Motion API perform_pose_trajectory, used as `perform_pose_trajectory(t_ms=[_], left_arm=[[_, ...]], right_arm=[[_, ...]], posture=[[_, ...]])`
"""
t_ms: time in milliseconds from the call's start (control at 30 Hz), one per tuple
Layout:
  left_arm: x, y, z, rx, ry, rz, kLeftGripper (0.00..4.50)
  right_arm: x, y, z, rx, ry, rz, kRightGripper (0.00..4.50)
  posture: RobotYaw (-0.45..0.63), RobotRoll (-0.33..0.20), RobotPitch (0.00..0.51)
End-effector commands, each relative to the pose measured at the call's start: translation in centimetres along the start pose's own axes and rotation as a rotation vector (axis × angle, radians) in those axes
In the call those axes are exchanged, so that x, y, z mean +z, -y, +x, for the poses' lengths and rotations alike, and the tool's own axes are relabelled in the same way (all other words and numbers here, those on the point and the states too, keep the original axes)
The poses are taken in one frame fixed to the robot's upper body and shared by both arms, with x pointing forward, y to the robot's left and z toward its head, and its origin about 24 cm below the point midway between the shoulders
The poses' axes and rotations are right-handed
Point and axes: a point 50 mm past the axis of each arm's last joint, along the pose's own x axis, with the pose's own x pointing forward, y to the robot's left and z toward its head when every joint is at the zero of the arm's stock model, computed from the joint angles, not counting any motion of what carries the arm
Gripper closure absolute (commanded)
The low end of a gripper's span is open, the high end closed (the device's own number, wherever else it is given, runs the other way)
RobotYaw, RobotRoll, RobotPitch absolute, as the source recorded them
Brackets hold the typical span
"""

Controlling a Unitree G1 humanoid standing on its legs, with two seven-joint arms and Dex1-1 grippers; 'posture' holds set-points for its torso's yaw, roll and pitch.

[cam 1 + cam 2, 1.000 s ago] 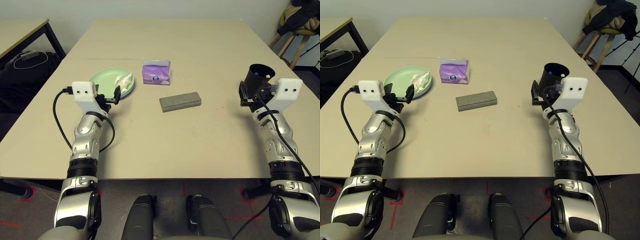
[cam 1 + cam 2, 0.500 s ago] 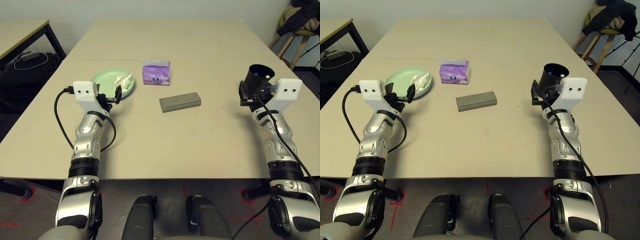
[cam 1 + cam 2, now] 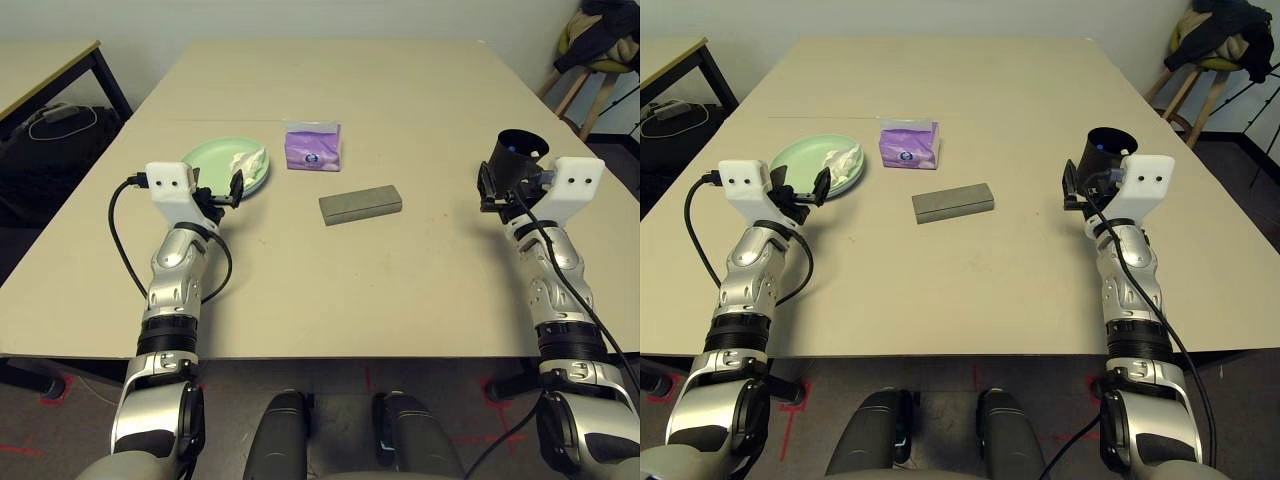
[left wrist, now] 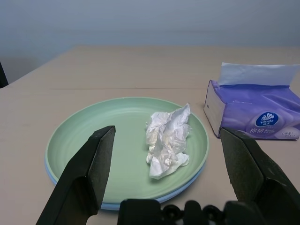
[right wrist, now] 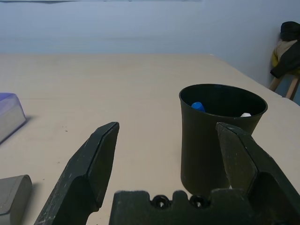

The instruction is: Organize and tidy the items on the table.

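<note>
Wrist views are showing you pen tips inside one black cup (image 5: 220, 136), right gripper (image 5: 166, 173) and left gripper (image 4: 168, 173) both gaping empty, two stacked plates (image 4: 84, 140) left of one purple tissue pack (image 4: 255, 115).

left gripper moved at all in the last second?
No. In the left eye view the left gripper sits at the same spot by the near rim of the green plate, open and empty, as it did a second ago.
</note>
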Motion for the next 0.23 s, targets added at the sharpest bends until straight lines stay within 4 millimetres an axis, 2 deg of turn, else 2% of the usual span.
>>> perform_pose_trajectory(t_ms=[33,233], left_arm=[[-0.43,0.41,-0.06,-0.017,-0.020,0.002,0.00],[-0.46,0.38,-0.03,-0.017,-0.023,0.004,0.00]], right_arm=[[0.00,-0.08,-0.20,0.002,-0.001,-0.005,0.02],[-0.24,-0.18,-0.44,0.005,-0.019,-0.007,0.02]], posture=[[0.06,0.000,0.047],[0.06,0.000,0.049]])
